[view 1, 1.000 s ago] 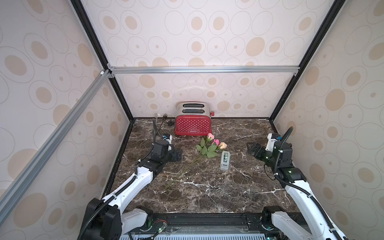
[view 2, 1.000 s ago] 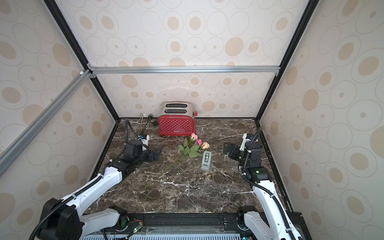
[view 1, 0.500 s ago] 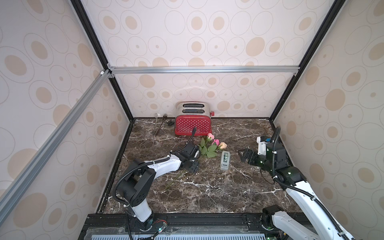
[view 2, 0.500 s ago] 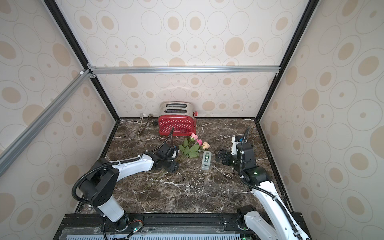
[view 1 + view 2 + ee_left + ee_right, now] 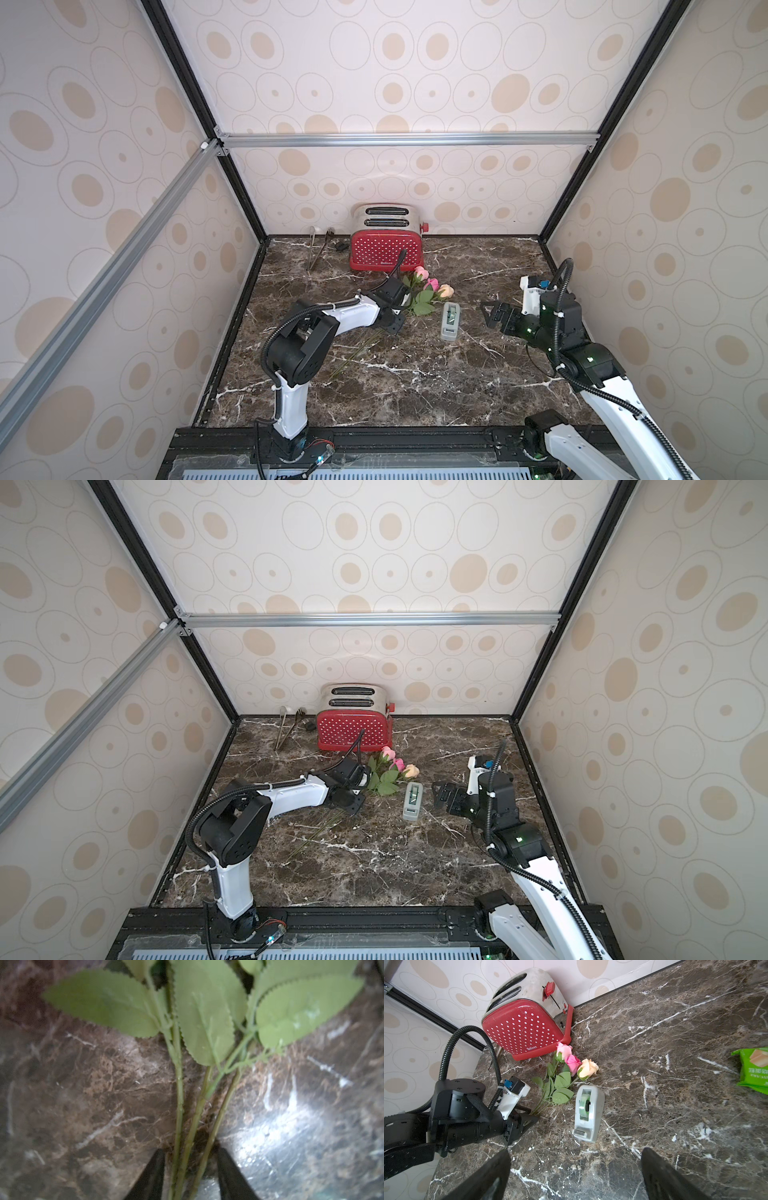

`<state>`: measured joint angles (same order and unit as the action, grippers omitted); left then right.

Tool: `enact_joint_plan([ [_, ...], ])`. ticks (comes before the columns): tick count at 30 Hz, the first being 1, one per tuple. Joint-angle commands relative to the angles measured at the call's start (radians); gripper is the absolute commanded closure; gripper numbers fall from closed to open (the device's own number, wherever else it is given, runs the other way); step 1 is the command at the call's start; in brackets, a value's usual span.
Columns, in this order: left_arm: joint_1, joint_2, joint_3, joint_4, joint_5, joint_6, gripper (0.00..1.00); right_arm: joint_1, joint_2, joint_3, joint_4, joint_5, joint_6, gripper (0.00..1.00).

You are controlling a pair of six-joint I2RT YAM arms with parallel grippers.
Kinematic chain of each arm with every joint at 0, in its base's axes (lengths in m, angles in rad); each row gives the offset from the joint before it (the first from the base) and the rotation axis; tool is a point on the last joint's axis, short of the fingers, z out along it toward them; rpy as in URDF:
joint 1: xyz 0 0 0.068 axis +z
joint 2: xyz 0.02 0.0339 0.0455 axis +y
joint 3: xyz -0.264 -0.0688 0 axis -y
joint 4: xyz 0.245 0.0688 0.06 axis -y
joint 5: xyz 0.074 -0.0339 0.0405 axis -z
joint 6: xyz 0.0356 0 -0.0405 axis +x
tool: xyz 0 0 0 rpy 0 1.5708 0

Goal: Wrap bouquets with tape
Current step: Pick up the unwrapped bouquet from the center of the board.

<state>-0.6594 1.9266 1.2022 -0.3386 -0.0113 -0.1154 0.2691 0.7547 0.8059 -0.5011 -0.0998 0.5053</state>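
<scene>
Nothing taped yet. The three artificial roses [image 5: 424,291], pink and peach on thin green stems, lie across the middle of the tabletop, with the left gripper [image 5: 191,1153] narrow around their stems, not gripping. The grey wedge-shaped tape dispenser [image 5: 450,319] sits untouched beside them; the right gripper [image 5: 490,314] is wide and empty.

There are three roses [image 5: 572,1061], two pink and one peach, and three thin green stems [image 5: 179,1095]. One grey tape dispenser [image 5: 588,1113]. One red toaster [image 5: 525,1028] with two slots [image 5: 508,987] on top. One green snack packet [image 5: 753,1070]. Two robot arms [image 5: 349,313], each ending in one tool: the left tool [image 5: 190,1153] and the right tool [image 5: 576,1150], two fingers [image 5: 492,1178] apiece.
</scene>
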Motion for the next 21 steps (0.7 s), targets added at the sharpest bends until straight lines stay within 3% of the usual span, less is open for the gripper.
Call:
enact_joint_plan([
  [1,-0.006,0.016,-0.045,-0.084,-0.03,-0.028,0.7,0.005,-0.002,-0.011,-0.004,0.006,0.013,0.0],
  [10,-0.005,-0.132,-0.208,-0.039,-0.001,-0.212,0.87,0.05,0.039,-0.038,0.061,-0.012,0.033,0.0],
  [21,0.028,-0.271,-0.393,0.012,0.042,-0.531,0.91,0.153,0.112,-0.05,0.127,0.026,0.041,0.0],
])
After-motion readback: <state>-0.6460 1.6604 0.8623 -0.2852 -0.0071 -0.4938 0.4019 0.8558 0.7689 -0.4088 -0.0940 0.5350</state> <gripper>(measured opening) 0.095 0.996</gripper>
